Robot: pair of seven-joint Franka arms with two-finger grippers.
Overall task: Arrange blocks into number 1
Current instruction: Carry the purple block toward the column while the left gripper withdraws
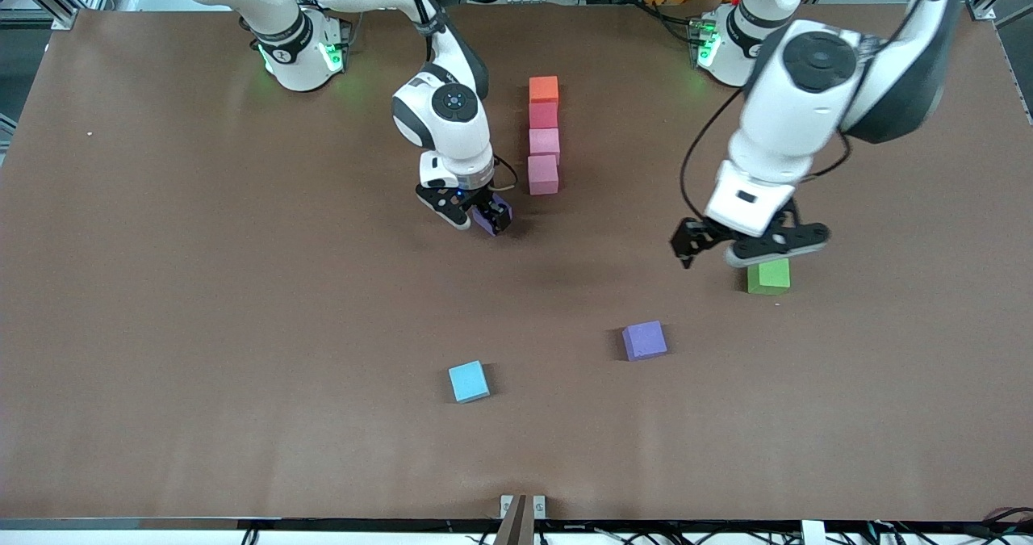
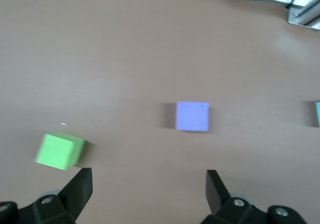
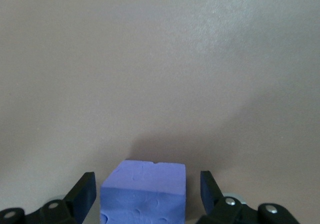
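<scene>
Where the right gripper [image 1: 479, 215] hangs low beside the pink foam cubes [image 1: 543, 173], sits a dark purple foam cube [image 3: 144, 194] between spread fingers, gaps either side. Partly hidden by fingers from the front. Waits spread over the table near the green foam cube [image 1: 767, 276]: left gripper [image 1: 746, 242].

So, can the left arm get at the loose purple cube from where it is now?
Probably yes. The left gripper hangs open over the green cube, and bare table lies between it and the loose purple cube, with nothing on top of that cube.

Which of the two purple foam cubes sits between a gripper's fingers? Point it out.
The purple foam cube between the right gripper fingers, beside the pink cubes' column; the other purple foam cube lies alone, nearer the camera.
</scene>
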